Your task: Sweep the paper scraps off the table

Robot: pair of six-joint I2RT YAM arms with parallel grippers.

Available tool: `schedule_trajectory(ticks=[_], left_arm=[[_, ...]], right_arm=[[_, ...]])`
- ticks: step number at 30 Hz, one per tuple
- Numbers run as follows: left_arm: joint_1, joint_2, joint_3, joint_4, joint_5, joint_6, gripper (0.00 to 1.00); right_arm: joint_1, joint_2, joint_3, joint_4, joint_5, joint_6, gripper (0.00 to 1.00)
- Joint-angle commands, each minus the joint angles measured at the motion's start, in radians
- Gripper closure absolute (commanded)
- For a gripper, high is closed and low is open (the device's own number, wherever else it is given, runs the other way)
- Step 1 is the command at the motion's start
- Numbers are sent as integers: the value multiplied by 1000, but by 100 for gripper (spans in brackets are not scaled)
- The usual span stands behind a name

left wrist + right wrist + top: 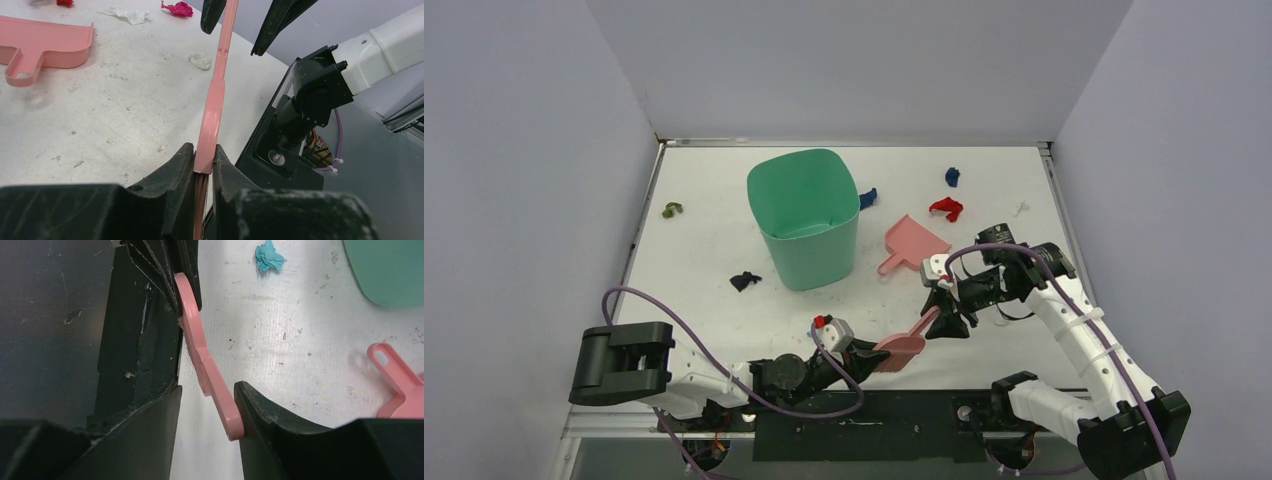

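The pink brush (911, 340) hangs in the air between my two grippers, over the near edge of the white table (724, 240). My left gripper (871, 357) is shut on its bristle end (204, 159). My right gripper (943, 320) is open around the handle tip (227, 417), which rests against one finger (260, 410). Paper scraps lie apart: red (946, 207), dark blue (952, 176), blue (867, 197), black (744, 280) and olive (671, 209). A teal scrap (269, 255) shows in the right wrist view.
A tall green bin (804, 215) stands mid-table. The pink dustpan (912, 243) lies right of it, handle towards me, and shows in the left wrist view (45, 42). White paper bits (200, 61) lie nearby. Grey walls enclose three sides.
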Motion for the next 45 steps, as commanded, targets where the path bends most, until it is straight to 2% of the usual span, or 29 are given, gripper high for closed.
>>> schedule_trajectory(ticks=[1, 11, 15, 19, 21, 23, 25, 29, 35, 38, 39, 42, 45], left_arm=[[18, 16, 6, 93, 20, -27, 100], [34, 29, 1, 122, 27, -39, 100], [38, 30, -2, 119, 22, -37, 100], [38, 19, -8, 115, 12, -27, 100], [38, 8, -9, 101, 11, -13, 100], [38, -4, -7, 90, 14, 2, 100], [38, -14, -7, 82, 12, 12, 100], [40, -13, -3, 81, 7, 4, 100], [40, -3, 19, 51, 5, 18, 99], [39, -51, 55, -68, -24, 74, 67], [39, -81, 71, -153, -38, 103, 60], [42, -177, 135, -383, -105, 177, 43], [68, -234, 220, -624, -171, 244, 35]], right_arm=[[26, 3, -11, 49, -55, 43, 57], [42, 1, -23, 79, -34, 83, 72], [43, -3, -34, 105, -24, 112, 84], [46, 3, -34, 106, -14, 119, 90], [47, 5, -36, 112, -4, 129, 86], [47, 2, -43, 128, 7, 148, 69], [49, -1, -50, 137, 10, 156, 67], [53, 3, -46, 141, 4, 163, 85], [52, 10, -29, 130, -3, 156, 95], [48, 18, -7, 144, 26, 180, 95], [41, 25, 9, 144, 43, 188, 95], [-1, 55, 80, 145, 109, 230, 95], [-117, 102, 160, 128, 144, 240, 95]])
